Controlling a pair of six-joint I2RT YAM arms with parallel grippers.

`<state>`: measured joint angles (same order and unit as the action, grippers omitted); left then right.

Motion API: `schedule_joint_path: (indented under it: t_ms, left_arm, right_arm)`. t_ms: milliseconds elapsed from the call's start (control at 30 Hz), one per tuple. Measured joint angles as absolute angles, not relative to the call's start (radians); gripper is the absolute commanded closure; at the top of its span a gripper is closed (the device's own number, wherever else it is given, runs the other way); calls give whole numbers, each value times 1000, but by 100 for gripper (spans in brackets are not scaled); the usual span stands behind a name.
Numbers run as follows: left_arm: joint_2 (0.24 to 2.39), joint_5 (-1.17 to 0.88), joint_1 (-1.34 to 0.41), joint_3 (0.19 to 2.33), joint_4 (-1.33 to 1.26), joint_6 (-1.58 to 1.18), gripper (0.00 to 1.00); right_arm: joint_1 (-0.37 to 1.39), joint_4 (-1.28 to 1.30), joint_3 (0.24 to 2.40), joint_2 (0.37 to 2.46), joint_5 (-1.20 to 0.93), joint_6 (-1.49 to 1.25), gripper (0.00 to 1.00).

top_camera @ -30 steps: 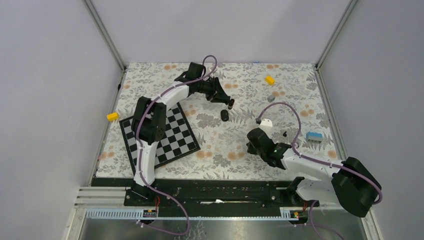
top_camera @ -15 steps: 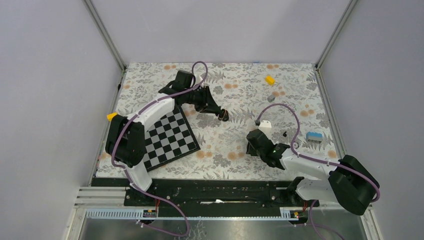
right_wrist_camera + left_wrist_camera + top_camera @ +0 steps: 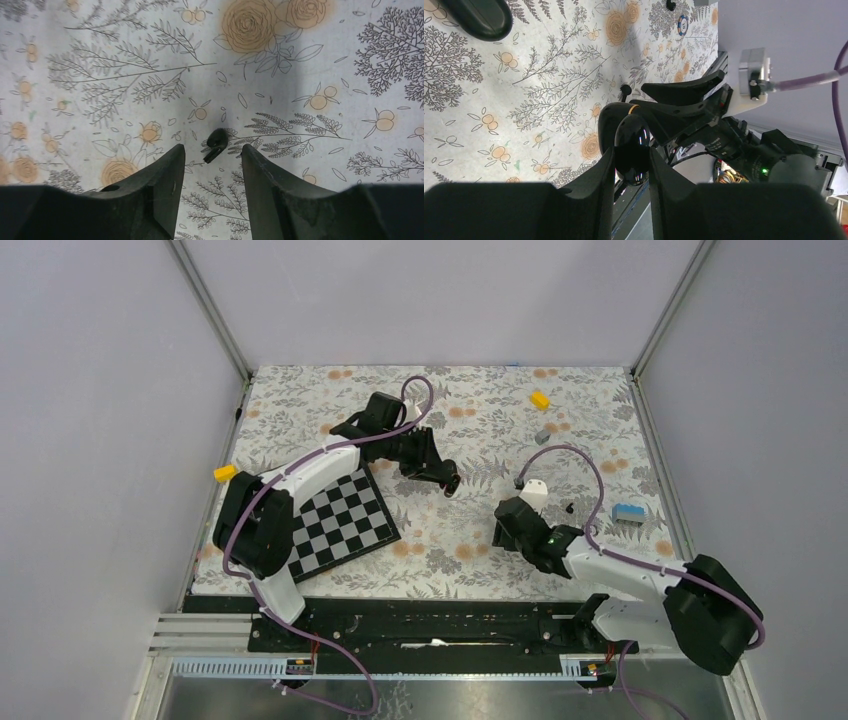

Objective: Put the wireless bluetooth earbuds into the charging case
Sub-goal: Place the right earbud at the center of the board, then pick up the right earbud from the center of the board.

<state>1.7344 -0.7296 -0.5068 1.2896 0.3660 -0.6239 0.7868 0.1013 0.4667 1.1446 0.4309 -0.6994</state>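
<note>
Top view: the left gripper (image 3: 452,480) hangs over the middle of the floral-printed tablecloth (image 3: 480,410). Left wrist view: its fingers clamp the glossy black pebble-shaped charging case (image 3: 631,150). Right wrist view: the right gripper (image 3: 212,150), jaws parted, straddles a tiny black rounded earbud (image 3: 218,137) lying loose on the cloth.

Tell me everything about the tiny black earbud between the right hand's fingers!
The earbud is a tiny black bud, smooth-looking, with a rounded head and a short stem pointing back toward the hand. It lies on the flowery cloth, between the open fingers of the right hand; neither finger touches it.
</note>
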Motion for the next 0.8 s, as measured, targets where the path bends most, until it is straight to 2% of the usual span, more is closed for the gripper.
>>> schedule_joint_path:
  t_ms: [333, 800]
  left_arm:
    - [1735, -729, -507, 1291, 372, -601, 100]
    - [1738, -730, -507, 1294, 377, -597, 100]
  right_arm:
    - [785, 118, 511, 1279, 438, -737, 55]
    - [784, 83, 536, 1355, 470, -735, 77]
